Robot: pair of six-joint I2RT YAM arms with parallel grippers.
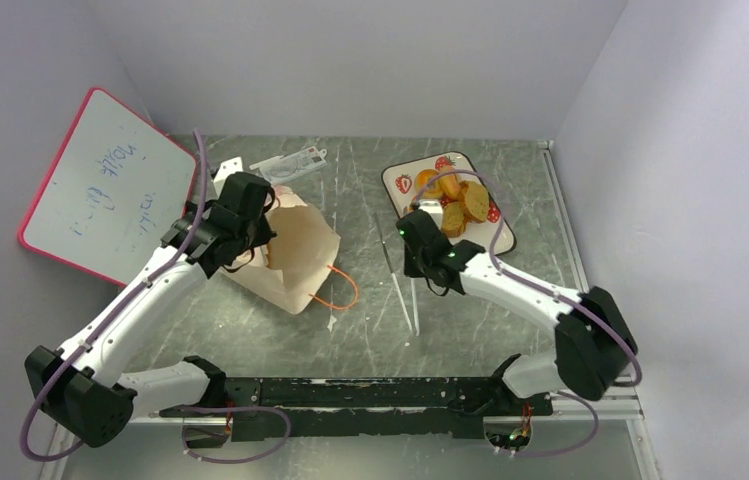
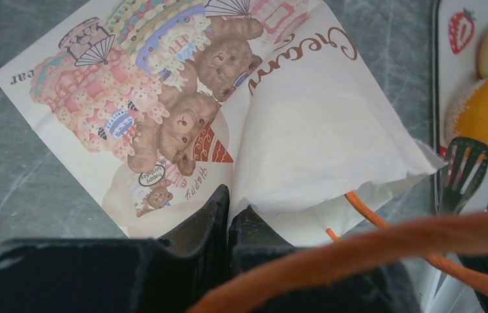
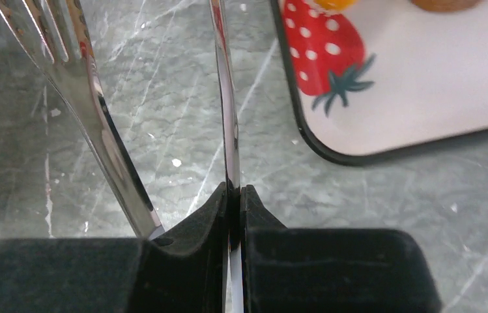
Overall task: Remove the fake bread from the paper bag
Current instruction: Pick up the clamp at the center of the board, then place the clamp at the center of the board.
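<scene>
Covering the work area is a grey table (image 1: 370, 320) with pale veins like marble; plain white walls (image 1: 350, 60) close it on three sides; a whiteboard (image 1: 110, 190) with a pink-red frame leans in the left corner, and a small white card (image 1: 290, 160) lies near the back wall.

A white tray (image 3: 423, 85) with a dark rim and printed strawberries lies at the back right; the fake bread (image 1: 455, 200) is piled on it, several golden-brown and orange round pieces touching each other. The paper bag (image 1: 300, 255) lies on the table left of centre, well apart from the tray; what is inside it I cannot see.

The bag's paper is beige and creased, printed with brown teddy bears, a cake and curly brown lettering; an orange cord handle (image 2: 371, 248) loops out from it.

The left gripper (image 2: 229, 208) has its jaws closed together on a fold of the bag's paper. The right gripper (image 3: 234, 192), near the tray's edge, has its jaws pressed together on one thin arm of the metal tongs (image 3: 101, 127); the other arm, with a slotted end, spreads free to the left.
</scene>
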